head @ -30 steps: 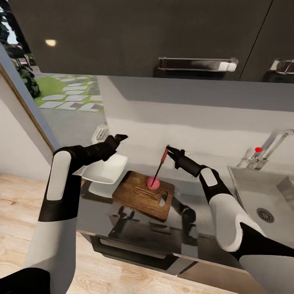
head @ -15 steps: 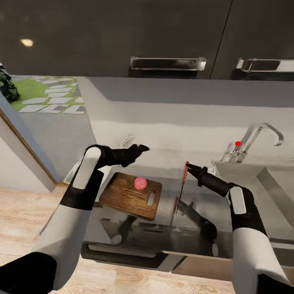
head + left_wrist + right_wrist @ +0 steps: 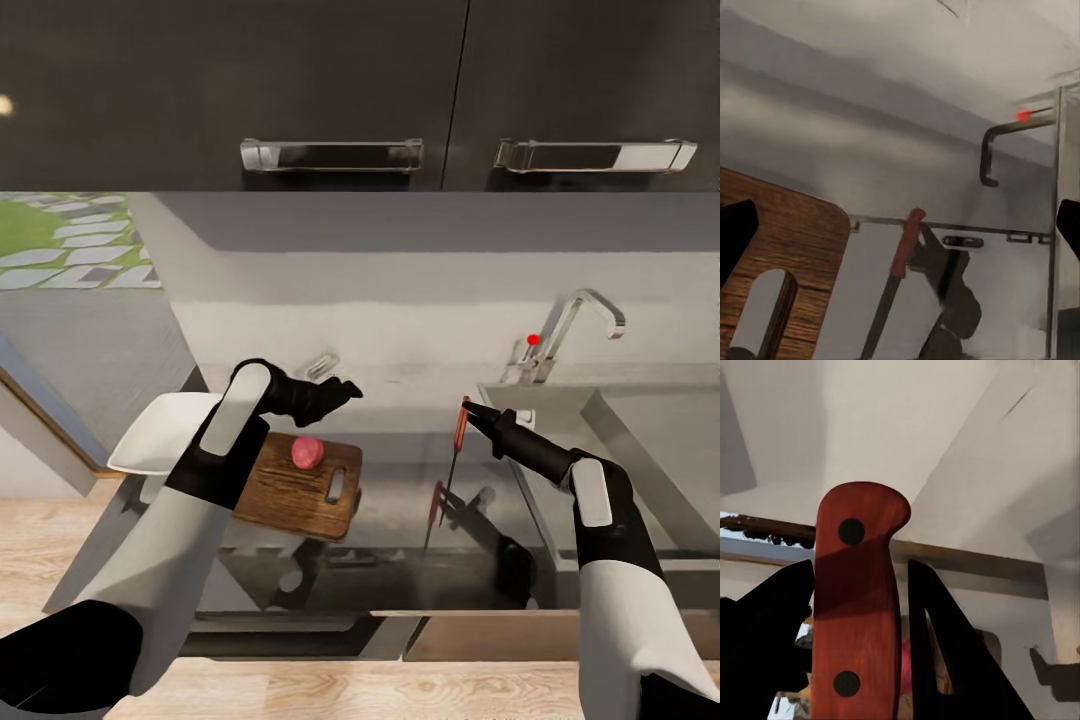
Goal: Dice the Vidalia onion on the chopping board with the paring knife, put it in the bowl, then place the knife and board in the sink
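Red-handled, the paring knife (image 3: 452, 462) hangs clamped in our right gripper (image 3: 470, 410), its long axis near vertical: handle up, dark blade pointing down at the countertop (image 3: 400, 500) between the chopping board (image 3: 300, 485) and the sink (image 3: 640, 440). In the right wrist view the handle (image 3: 859, 607) sits tight between both fingers. Our left gripper (image 3: 345, 388) hovers above the board's far edge, holding nothing; we cannot tell how wide it gapes. The Vidalia onion (image 3: 307, 452) rests whole on the board, whose slotted end faces the sink. A white bowl (image 3: 160, 432) lies beside the board's other end.
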{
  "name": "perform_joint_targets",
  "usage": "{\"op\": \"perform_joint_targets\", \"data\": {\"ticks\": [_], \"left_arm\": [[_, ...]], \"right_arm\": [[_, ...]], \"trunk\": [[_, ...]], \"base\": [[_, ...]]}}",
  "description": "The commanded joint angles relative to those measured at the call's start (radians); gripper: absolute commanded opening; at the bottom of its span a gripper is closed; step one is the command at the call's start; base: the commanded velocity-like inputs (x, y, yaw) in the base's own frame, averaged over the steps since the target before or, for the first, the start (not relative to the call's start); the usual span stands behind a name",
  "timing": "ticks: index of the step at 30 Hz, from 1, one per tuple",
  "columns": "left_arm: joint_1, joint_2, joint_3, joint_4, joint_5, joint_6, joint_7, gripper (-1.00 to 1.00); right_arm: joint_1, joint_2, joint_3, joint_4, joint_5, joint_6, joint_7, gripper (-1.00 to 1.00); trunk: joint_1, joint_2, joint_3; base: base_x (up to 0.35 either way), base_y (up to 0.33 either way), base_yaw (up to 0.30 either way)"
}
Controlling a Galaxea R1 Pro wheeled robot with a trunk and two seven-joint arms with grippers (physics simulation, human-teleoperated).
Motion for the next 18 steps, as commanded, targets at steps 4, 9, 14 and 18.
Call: {"op": "perform_joint_targets", "data": {"ticks": [4,9,14,18], "left_arm": [[-0.001,0.002,-0.001,0.060,0.009,0.001,0.012,1.00],[-0.001,0.005,-0.002,0.109,0.007,0.001,0.013,1.00],[-0.011,0.008,-0.001,0.109,-0.004,0.020,0.012,1.00],[-0.017,0.010,-0.002,0.108,-0.005,0.025,0.012,1.00]], "right_arm": [[-0.001,0.001,-0.001,-0.002,0.007,0.004,0.008,-1.00],[-0.001,0.001,-0.001,-0.003,0.007,0.004,0.008,-1.00],[-0.001,0.002,-0.001,-0.008,0.007,0.004,0.009,-1.00],[0.000,0.002,-0.001,-0.009,0.007,0.004,0.009,-1.00]], "trunk": [[0.001,-0.002,-0.002],[0.001,-0.002,-0.002],[0.001,-0.002,-0.002],[0.001,-0.002,-0.002]], "base": [[0.000,0.000,-0.016],[0.000,0.000,-0.003],[0.000,0.000,0.000],[0.000,0.000,0.000]]}}
